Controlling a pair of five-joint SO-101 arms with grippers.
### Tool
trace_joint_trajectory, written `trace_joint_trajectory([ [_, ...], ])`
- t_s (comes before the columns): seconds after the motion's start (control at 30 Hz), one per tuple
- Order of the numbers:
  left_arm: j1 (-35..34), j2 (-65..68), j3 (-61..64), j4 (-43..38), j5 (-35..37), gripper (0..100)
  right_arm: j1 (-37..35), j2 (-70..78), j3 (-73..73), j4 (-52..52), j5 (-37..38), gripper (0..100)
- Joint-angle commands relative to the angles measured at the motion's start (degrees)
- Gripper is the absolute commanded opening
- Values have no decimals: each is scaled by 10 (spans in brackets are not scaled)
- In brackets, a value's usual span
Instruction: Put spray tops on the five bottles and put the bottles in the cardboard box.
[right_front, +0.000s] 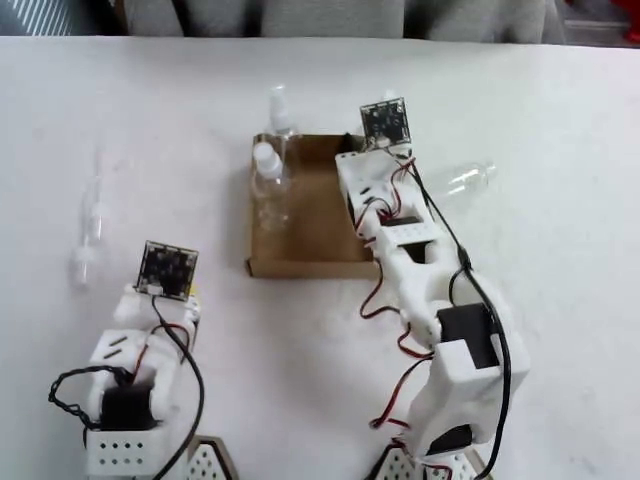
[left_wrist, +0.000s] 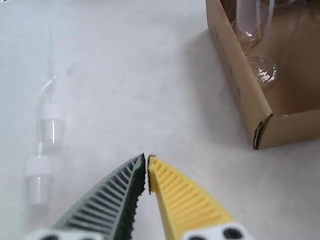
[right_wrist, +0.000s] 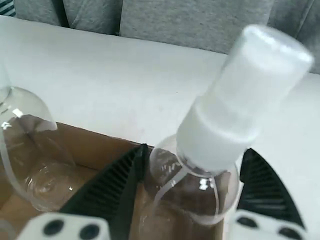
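My right tool (right_wrist: 195, 150) is clamped on a clear bottle (right_wrist: 192, 197), one black finger (right_wrist: 112, 187) on each side of its shoulder. The bottle wears a frosted white spray top (right_wrist: 242, 95) and leans a little. It sits at the far right corner of the cardboard box (right_front: 320, 262); I cannot tell whether its base touches the box floor.

Along the box's left wall stands a second bottle (right_front: 270, 195) with a white top, and a third bottle (right_front: 284, 125), also topped, stands at the far left corner. Outside the box, just right of my right arm, a fourth bottle (right_front: 465, 180) lies on its side.

Well to the left, two loose spray tops (left_wrist: 50, 127) lie end to end, thin tubes trailing. My left tool (left_wrist: 147, 160) points between them and the box, its grey and yellow fingers pressed together on nothing.

The surface (right_front: 560, 100) is plain white, faintly scuffed. Past its far edge runs grey upholstery (right_wrist: 190, 20). A small circuit board (right_front: 385, 120) rides each wrist; its markings are too small to read.
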Motion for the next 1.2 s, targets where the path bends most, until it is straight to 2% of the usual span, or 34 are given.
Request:
trace_joint_trajectory([
  [0.0,4,-1,-1,0,-4,24,-6,-36,-5,2,-4,249],
  [0.2,4,-1,-1,0,-4,24,-8,-36,-5,10,-4,251],
  [0.47,3,-1,-1,0,-4,24,-17,-36,-36,100,-4,294],
  [0.93,3,-1,-1,0,-5,24,-17,-47,-46,104,-5,294],
  [1.17,3,-1,-1,0,-7,24,-17,-75,-47,106,-45,294],
])
